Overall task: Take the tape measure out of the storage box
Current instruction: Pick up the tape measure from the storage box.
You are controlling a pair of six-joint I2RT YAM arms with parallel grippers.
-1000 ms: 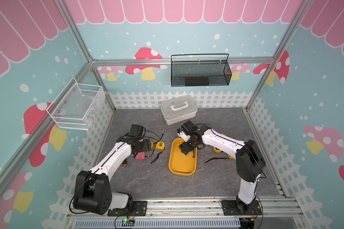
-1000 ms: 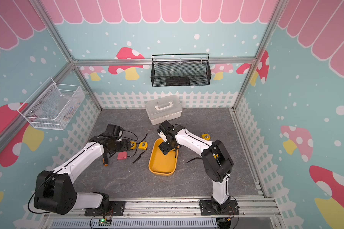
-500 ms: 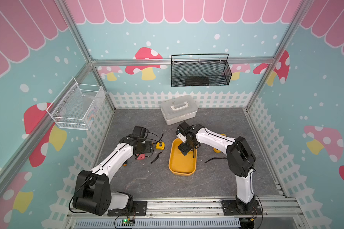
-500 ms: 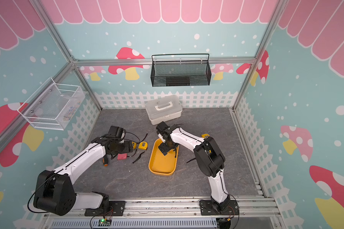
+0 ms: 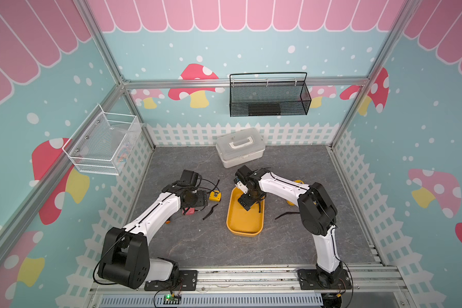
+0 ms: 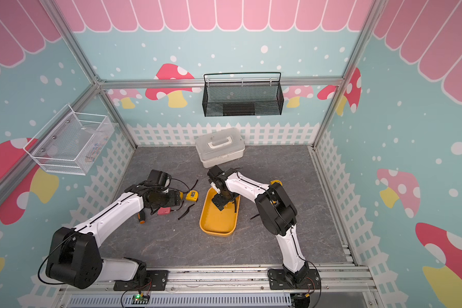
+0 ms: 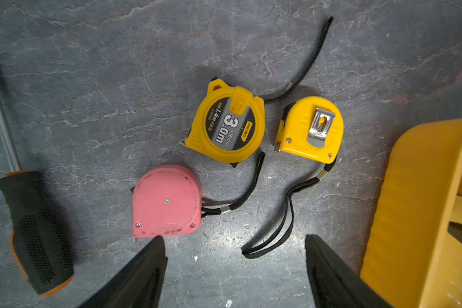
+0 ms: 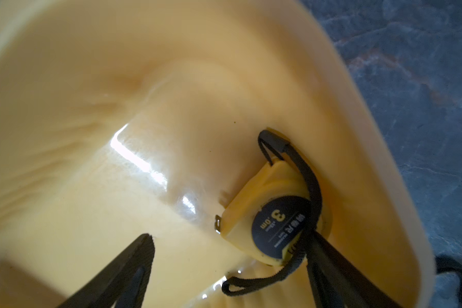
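Note:
The storage box [image 5: 244, 225] [image 6: 216, 222] is an orange-yellow tub in the middle of the floor. My right gripper [image 5: 244, 204] [image 8: 228, 240] reaches down into its far end and is open. A yellow tape measure [image 8: 275, 226] with a dark round "3.0m" label and a black strap lies there against the box wall [image 8: 118, 106]. One finger is at its strap side, and the other stands well apart from it. My left gripper [image 5: 200, 202] [image 7: 233, 240] hangs open over the floor left of the box, with nothing between its fingers.
Below the left gripper, a pink tape measure [image 7: 167, 200] and two yellow ones [image 7: 227, 125] [image 7: 308, 130] lie on the floor, a screwdriver [image 7: 35, 226] beside them. A white lidded case [image 5: 240, 146] stands behind the box. Wire baskets [image 5: 268, 98] [image 5: 102, 144] hang on the walls.
The right arm's elbow has swung in towards the box while its gripper stays in the box's far end. The left gripper has shifted slightly towards the box.

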